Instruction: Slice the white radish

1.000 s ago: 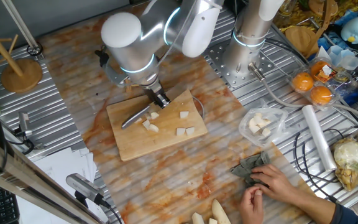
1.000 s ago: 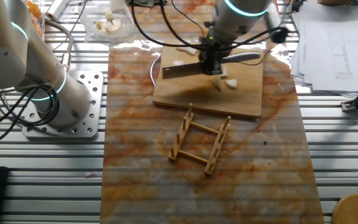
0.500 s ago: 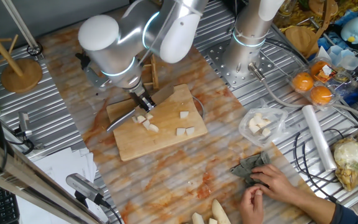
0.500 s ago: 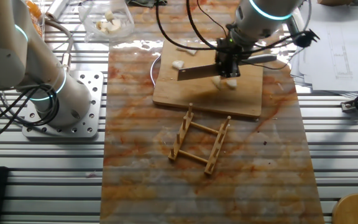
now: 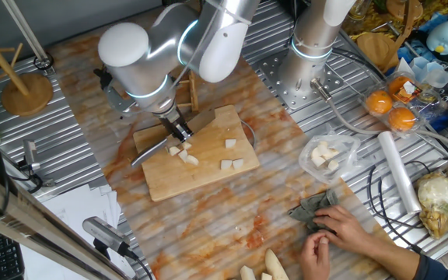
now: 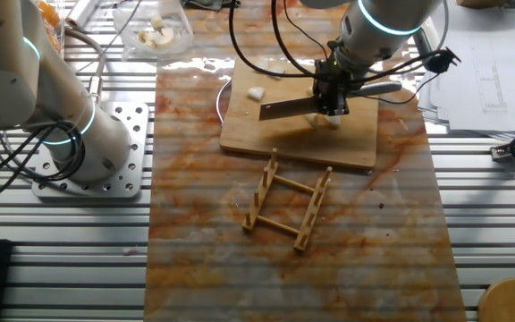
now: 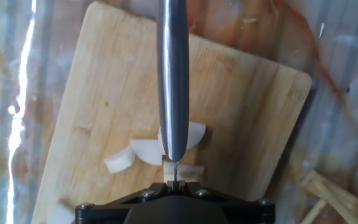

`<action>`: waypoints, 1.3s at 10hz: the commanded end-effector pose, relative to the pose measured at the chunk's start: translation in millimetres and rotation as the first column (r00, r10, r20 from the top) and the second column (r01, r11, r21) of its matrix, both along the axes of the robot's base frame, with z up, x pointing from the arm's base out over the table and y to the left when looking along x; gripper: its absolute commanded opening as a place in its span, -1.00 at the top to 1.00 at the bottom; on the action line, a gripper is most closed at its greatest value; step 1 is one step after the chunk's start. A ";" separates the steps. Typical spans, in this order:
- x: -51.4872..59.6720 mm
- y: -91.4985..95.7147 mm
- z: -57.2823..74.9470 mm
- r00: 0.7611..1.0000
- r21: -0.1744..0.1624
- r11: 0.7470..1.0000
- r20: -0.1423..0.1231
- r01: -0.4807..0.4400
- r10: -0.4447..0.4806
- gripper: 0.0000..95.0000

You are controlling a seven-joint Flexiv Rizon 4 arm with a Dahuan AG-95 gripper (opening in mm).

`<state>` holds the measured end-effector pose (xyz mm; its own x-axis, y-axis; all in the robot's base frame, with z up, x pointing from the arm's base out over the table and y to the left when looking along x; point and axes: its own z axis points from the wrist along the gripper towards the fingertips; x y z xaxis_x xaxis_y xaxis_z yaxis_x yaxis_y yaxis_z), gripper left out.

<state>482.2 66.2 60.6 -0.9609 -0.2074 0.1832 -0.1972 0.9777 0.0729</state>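
Observation:
The white radish lies cut into several small pale chunks (image 5: 183, 152) on the wooden cutting board (image 5: 185, 179); more chunks (image 5: 232, 163) rest nearer the board's right side. My gripper (image 5: 176, 127) is shut on a knife (image 5: 150, 150) whose handle slants low over the left chunks. From the other side the blade (image 6: 284, 108) points left from the gripper (image 6: 331, 94), and one chunk (image 6: 256, 93) lies apart. In the hand view the knife's handle (image 7: 173, 81) runs straight ahead from the gripper (image 7: 175, 180), over radish pieces (image 7: 145, 151) on the board (image 7: 104, 81).
A wooden rack (image 6: 289, 210) lies just off the board. A second arm's base (image 6: 97, 143) stands on the metal table. A clear bag of pale chunks (image 5: 329, 153), oranges (image 5: 391, 109), a plastic roll (image 5: 399, 171) and a person's hand (image 5: 341, 233) occupy the right side.
Over the last second the arm carried the knife along the board to the chunks at its end, away from the bag. In the last half second it barely shifted.

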 end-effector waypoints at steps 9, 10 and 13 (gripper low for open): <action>-61.1 4.2 -19.9 0.999 0.003 0.999 -0.009 -0.047 0.047 1.00; -69.9 5.3 -10.0 0.998 0.007 0.998 -0.021 -0.056 0.056 1.00; -66.8 3.7 5.0 0.998 0.009 0.999 -0.029 -0.049 0.050 1.00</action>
